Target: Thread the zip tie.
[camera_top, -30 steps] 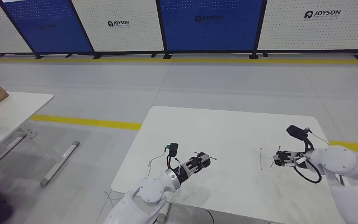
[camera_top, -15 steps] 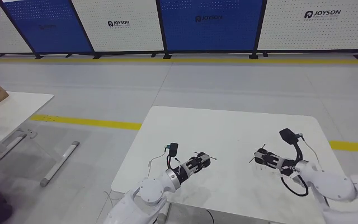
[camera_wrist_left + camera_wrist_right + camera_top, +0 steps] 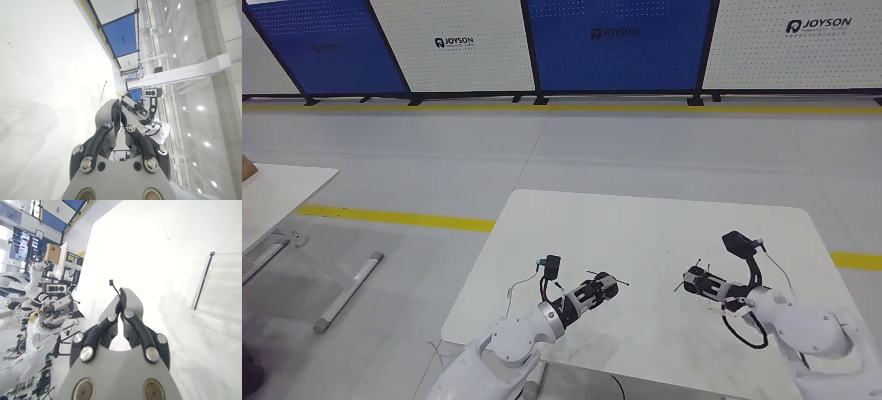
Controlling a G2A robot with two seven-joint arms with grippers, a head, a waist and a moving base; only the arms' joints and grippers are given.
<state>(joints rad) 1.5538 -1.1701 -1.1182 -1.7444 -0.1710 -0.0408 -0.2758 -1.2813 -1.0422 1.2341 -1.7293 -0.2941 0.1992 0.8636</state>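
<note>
Mostly hidden, zip tie [image 3: 114,287] between fingers [image 3: 133,300] of right gripper [image 3: 121,294].

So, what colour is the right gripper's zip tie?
Black zip tie, best in right wrist view.

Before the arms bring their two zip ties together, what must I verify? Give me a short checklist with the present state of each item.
1. Right gripper jaws shut on its zip tie: ok.
2. That tie's head free beyond the jaws: ok.
3. Left gripper jaws shut on the second zip tie: ok.
4. Grippers near enough to thread: not ok, they are well apart.
5. Which end of the second zip tie points toward the right gripper: cannot tell.
</note>
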